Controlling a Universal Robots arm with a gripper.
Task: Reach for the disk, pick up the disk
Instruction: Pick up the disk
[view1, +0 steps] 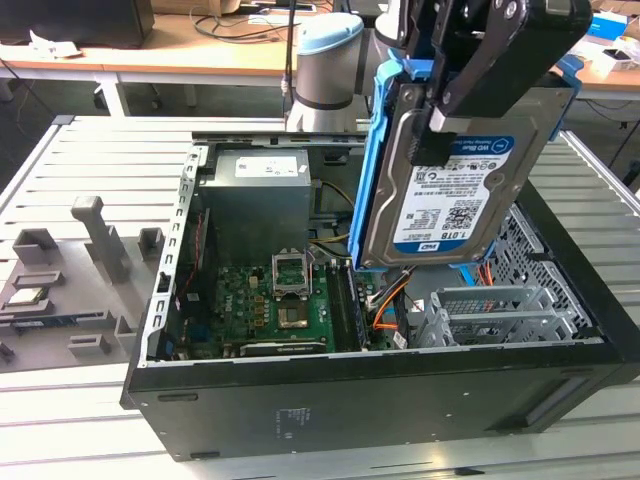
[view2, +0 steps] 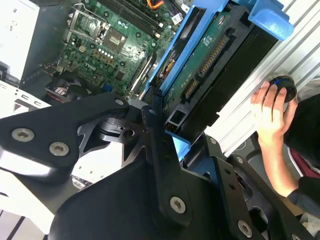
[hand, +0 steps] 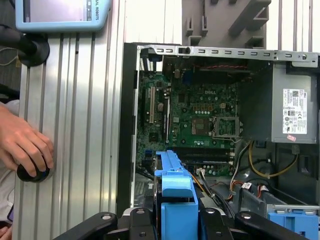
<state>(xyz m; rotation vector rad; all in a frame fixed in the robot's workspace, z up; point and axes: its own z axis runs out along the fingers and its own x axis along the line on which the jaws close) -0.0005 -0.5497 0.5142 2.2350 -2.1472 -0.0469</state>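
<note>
Gripping the flat silver metal disk (view1: 450, 195) with its white-and-blue label and bright blue plastic side rails, the black claw (view1: 445, 120) is closing on the upper edge and holding it upright, lifted above the open black computer case (view1: 380, 400), so it is hanging clear of the green motherboard (view1: 275, 300). Beside the case, a person's hand (hand: 22, 145) is resting on a black button on the ribbed grey tabletop (hand: 75, 125), probably for safety.

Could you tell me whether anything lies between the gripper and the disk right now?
Nothing: in the exterior view the gripper is shut on the disk, held upright above the open computer case.
</note>
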